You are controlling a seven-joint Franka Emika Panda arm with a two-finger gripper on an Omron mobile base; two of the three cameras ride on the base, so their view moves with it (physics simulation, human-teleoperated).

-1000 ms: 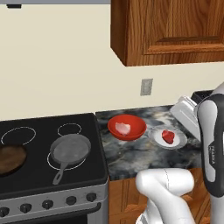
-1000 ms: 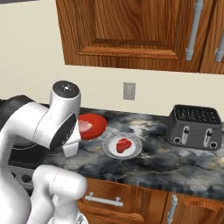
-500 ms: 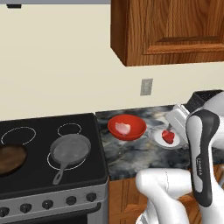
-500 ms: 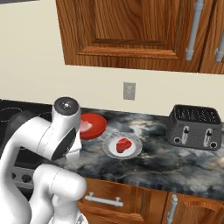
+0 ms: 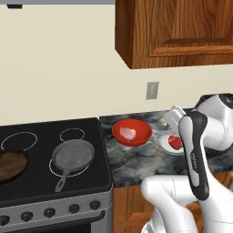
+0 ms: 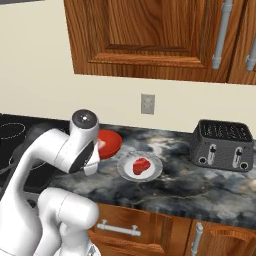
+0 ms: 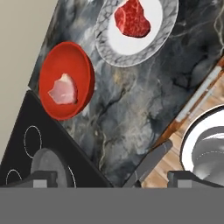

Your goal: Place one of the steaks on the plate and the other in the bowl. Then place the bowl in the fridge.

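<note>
- Cream wall (image 5: 68, 68) behind the dark marbled counter (image 6: 190, 185), with a grey outlet (image 6: 147, 104) set in it;
- wooden upper cabinets (image 6: 150, 40) carrying grey bar handles (image 6: 222, 35);
- black stove (image 5: 50, 154) left of the counter, bearing a dark frying pan (image 5: 72, 157);
- black toaster (image 6: 223, 145) at the counter's right.

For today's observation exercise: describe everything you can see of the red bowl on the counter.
The red bowl is shallow, round and glossy, like glazed ceramic or plastic. It sits upright on the dark marbled countertop, between the black stove and the plate, apart from both. The pale pink steak lies inside it.
</note>
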